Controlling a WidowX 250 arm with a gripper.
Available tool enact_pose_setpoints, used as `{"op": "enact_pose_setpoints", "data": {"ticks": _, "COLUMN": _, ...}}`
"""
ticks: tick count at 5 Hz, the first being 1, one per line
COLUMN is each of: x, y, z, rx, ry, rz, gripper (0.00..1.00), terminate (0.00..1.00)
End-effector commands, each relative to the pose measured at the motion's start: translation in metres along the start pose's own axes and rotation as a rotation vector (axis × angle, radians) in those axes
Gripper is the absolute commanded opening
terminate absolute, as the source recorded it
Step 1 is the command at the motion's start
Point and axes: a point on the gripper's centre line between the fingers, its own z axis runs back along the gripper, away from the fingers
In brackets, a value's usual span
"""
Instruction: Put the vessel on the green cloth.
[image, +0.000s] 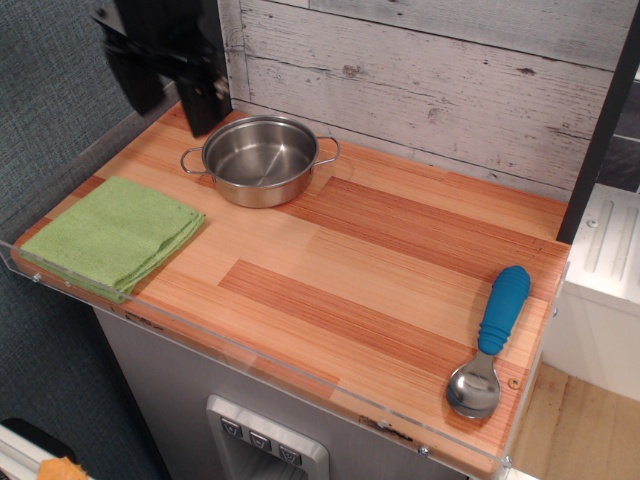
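A small round stainless-steel pot (260, 160) with a flared rim and two thin wire loop handles sits upright and empty on the back left part of a striped wooden countertop (380, 270), close to the whitewashed plank wall (430, 70). A light green folded square cloth (112, 235) with a textured weave lies flat at the counter's front left corner, near the pot but apart from it, one corner pointing toward the pot's base. Above and just behind the pot's left handle hangs the robot's black gripper (170, 85), blurred, its two dark fingers pointing down with a visible gap between them and nothing held; it touches neither pot nor cloth. A metal spoon with a ribbed blue handle (490, 340) rests well apart at the front right corner, bowl toward the edge. A clear acrylic lip (250, 350) runs along the front of the counter, with a grey panel of buttons (265, 440) below.
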Motion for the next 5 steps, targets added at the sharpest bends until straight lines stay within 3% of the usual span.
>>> {"op": "enact_pose_setpoints", "data": {"ticks": 1, "x": 0.025, "y": -0.03, "z": -0.008, "rx": 0.016, "ry": -0.032, "rz": -0.179, "gripper": 1.0, "terminate": 0.0}}
{"op": "enact_pose_setpoints", "data": {"ticks": 4, "x": 0.049, "y": -0.05, "z": -0.055, "rx": 0.05, "ry": 0.029, "rz": -0.377, "gripper": 1.0, "terminate": 0.0}}
{"op": "enact_pose_setpoints", "data": {"ticks": 5, "x": 0.052, "y": -0.049, "z": -0.063, "rx": 0.027, "ry": 0.024, "rz": -0.39, "gripper": 1.0, "terminate": 0.0}}
